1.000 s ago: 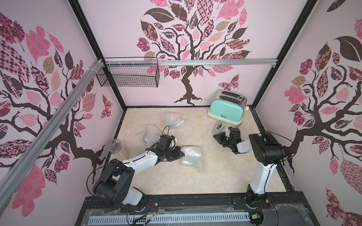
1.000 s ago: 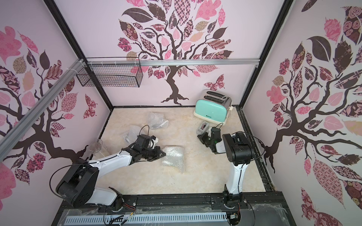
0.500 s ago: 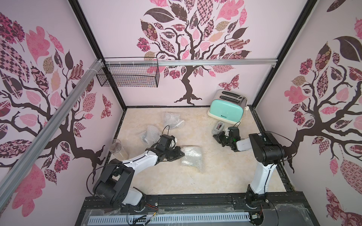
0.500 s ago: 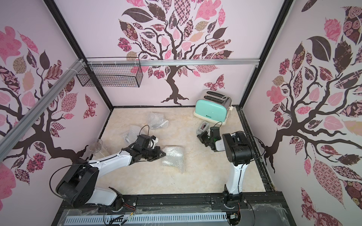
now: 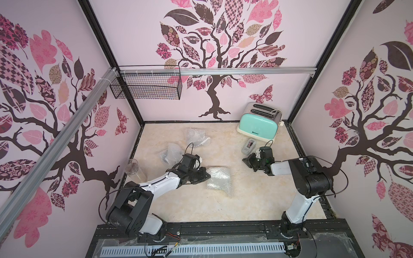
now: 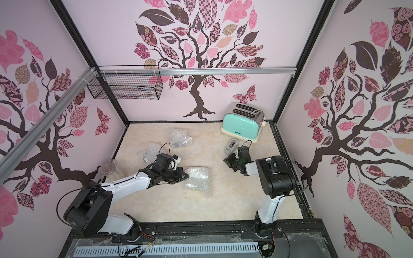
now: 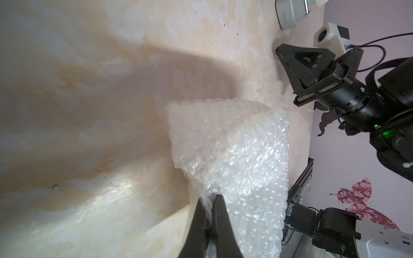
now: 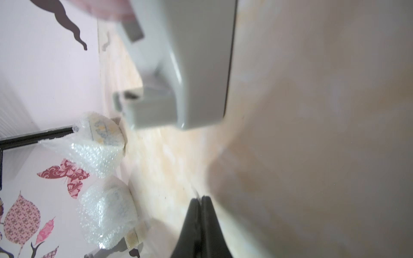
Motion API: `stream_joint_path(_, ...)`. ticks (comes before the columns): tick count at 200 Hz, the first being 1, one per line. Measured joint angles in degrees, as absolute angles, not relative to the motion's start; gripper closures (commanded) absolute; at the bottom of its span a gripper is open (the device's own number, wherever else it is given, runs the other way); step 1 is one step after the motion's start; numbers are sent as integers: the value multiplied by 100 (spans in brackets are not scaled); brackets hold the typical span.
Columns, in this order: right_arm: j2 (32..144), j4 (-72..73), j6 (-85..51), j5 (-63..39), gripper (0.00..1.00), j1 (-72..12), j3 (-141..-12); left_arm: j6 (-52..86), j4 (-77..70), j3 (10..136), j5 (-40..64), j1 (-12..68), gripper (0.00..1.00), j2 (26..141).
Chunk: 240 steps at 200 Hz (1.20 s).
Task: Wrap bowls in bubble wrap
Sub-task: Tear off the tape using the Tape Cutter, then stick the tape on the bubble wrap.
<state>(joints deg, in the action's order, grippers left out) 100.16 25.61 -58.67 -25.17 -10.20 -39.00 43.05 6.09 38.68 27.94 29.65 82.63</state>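
Note:
My left gripper (image 5: 209,175) (image 7: 211,197) is shut on the edge of a bubble wrap sheet (image 5: 219,181) (image 6: 197,179) (image 7: 234,156), which lies folded in a mound in the middle of the table; no bowl shows through it. Two more bubble wrap bundles lie further back (image 5: 196,136) (image 5: 171,153). The right wrist view shows them as wrapped bowls: one with a yellow-and-blue pattern at the wrap's open end (image 8: 104,129), one fully covered (image 8: 107,210). My right gripper (image 5: 244,160) (image 6: 225,161) (image 8: 201,197) is shut just above the table, next to the grey tape dispenser (image 5: 248,146) (image 8: 190,67).
A mint toaster (image 5: 257,125) stands at the back right, behind the dispenser. A clear drinking glass (image 5: 134,169) stands by the left wall. A black wire basket (image 5: 147,86) hangs on the back wall at the left.
The right gripper has shifted slightly away from the tape dispenser toward the table's middle. The left arm and the bubble wrap have not moved.

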Motion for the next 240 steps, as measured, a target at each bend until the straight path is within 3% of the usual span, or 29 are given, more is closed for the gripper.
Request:
stream_joint_path(55, 7837, 2357, -5647, -2532, 100, -1522, -3433, 4309, 609, 3868, 2792, 2965, 100, 8263)
stream_joint_path(101, 6604, 2241, -5682, -2204, 100, -2897, -3037, 4307, 609, 3868, 2766, 2967, 100, 8263)
stream_joint_path(162, 6674, 2740, -6007, -1295, 100, -4657, -2539, 4309, 609, 3868, 2744, 2978, 100, 8254)
stream_joint_path(240, 7699, 3686, -6479, -808, 100, -5225, -2532, 4307, 607, 3868, 2738, 2982, 100, 8252)
